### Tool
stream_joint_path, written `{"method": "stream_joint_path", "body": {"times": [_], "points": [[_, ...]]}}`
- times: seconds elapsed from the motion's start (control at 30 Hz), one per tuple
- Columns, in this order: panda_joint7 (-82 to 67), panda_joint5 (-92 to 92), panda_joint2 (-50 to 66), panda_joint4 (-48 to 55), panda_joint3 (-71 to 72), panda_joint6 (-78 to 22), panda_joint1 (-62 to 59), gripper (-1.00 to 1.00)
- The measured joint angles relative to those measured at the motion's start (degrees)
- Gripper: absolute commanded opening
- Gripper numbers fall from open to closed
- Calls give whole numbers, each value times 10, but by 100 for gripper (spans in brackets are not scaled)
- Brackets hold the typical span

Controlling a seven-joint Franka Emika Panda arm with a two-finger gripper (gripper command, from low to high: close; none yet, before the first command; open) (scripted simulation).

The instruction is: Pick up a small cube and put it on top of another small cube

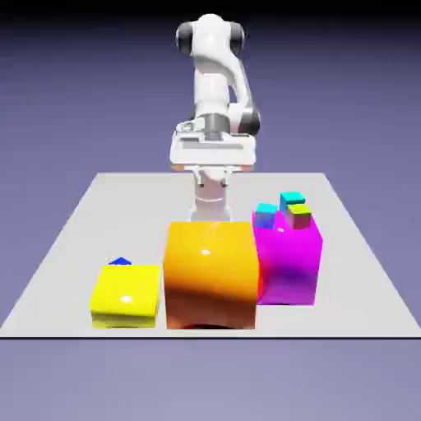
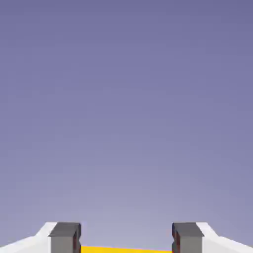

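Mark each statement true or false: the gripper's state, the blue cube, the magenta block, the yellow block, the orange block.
1. The gripper is closed on a cube. False: its fingertips stand apart with nothing held between them.
2. The tiny blue cube shows only in part, behind the yellow block. True.
3. The magenta block is on the exterior view's left of the orange block. False: it is on the exterior view's right.
4. The yellow block is lower than the orange block. True.
5. The orange block sits on top of the yellow block. False: they stand side by side.
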Motion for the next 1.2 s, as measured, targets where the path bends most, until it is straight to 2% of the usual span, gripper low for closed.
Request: {"method": "stream_joint_path", "body": {"times": [0.63, 0.9, 0.93, 1.0, 1.2], "points": [[470, 394, 382, 96, -237, -227, -196, 0], [339, 568, 503, 139, -156, -185, -231, 0], [328, 583, 513, 143, -150, -181, -234, -100], [328, 583, 513, 143, -150, -181, -234, -100], [440, 434, 409, 106, -219, -217, -204, -100]]}}
